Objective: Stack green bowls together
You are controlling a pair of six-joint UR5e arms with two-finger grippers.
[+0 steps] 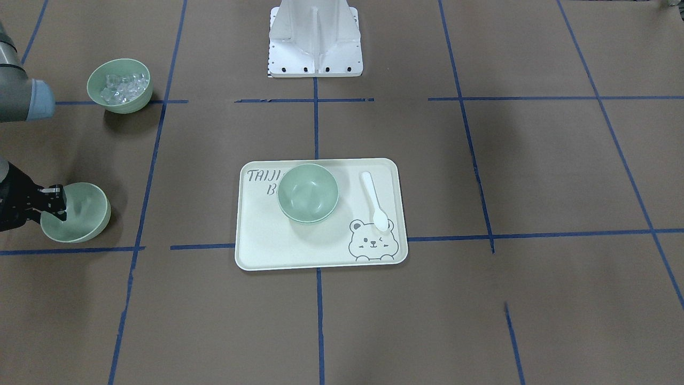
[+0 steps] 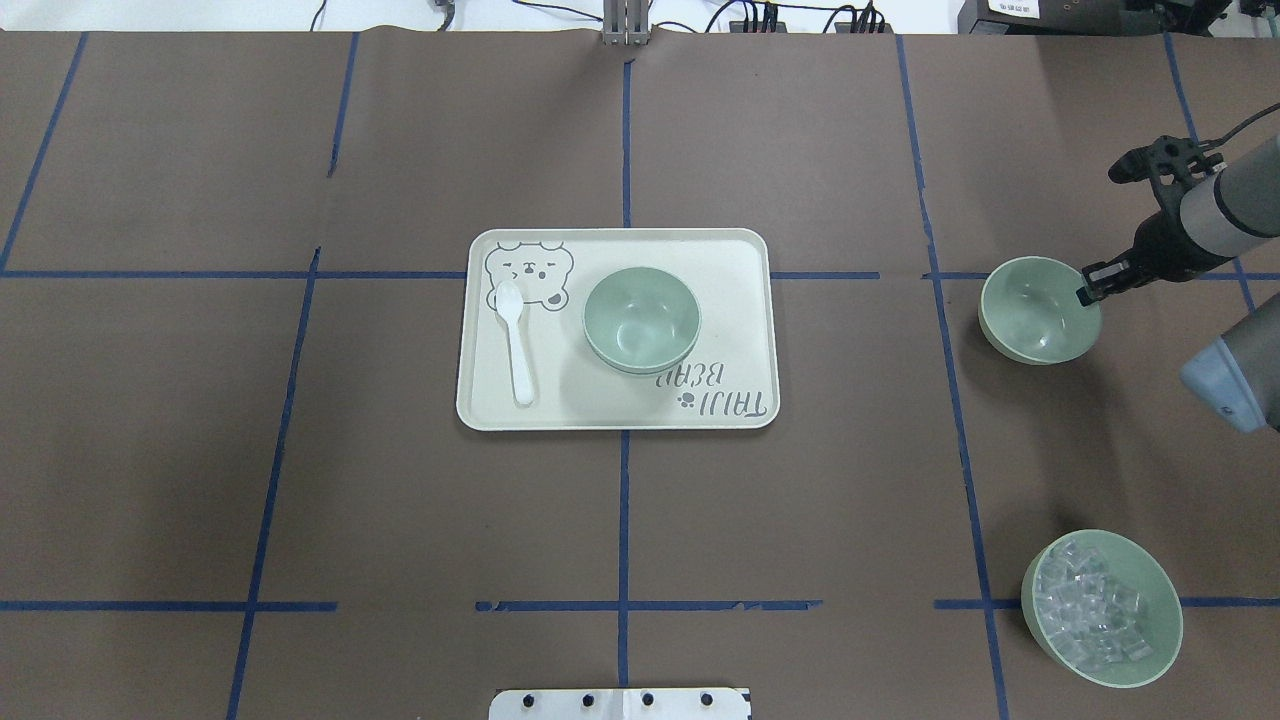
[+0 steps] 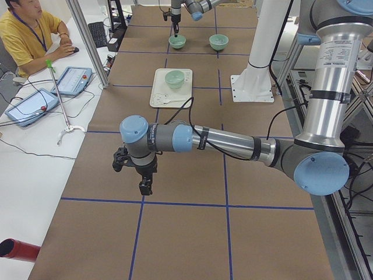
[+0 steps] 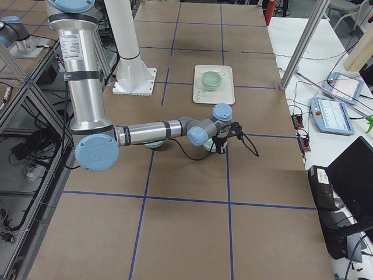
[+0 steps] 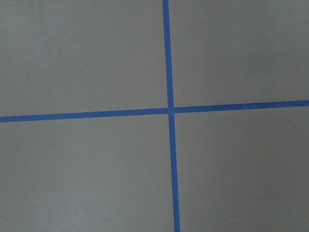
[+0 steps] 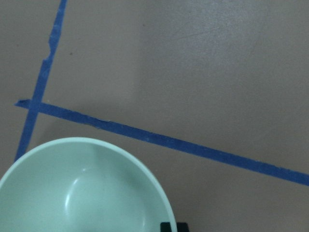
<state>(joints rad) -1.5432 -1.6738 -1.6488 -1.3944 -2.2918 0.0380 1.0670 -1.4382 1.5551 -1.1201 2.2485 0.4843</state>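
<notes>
Nearest the right wrist lens: small round pale mint-green plastic bowl, smooth and empty inside, with a dark fingertip just at its rim. Placed far out on the robot's right side of the brown paper-covered table, well apart from the cream rectangular tray with the bear drawing. Looks tipped in the front view, mouth turned towards the arm, so probably raised off the paper on one side at least; cannot tell whether fully clear.

Right gripper: closed narrow on that bowl's rim, one finger inside the wall, one outside, nothing else in its hold. Left gripper: hanging over bare table on the opposite side, seen only from the table's end; cannot tell how its jaws stand.

On the tray, near its middle: pair of matching mint-green bowls, already nested, to judge by the doubled rim. Beside them, apart, long white plastic spoon, bowl end lying over the bear. Nearer the robot on the right side, fourth green bowl filled with clear glassy cubes, not part of the job.

Step in hand, by judgement: fetching the last loose bowl. Next: lift it clear, carry across to the tray, level the mouth upward, centre over the nested pair, lower until seated, then release. Calls for care with the rim pinch, given a glossy wall liable to slip or swing, and for a path kept away from the spoon.
</notes>
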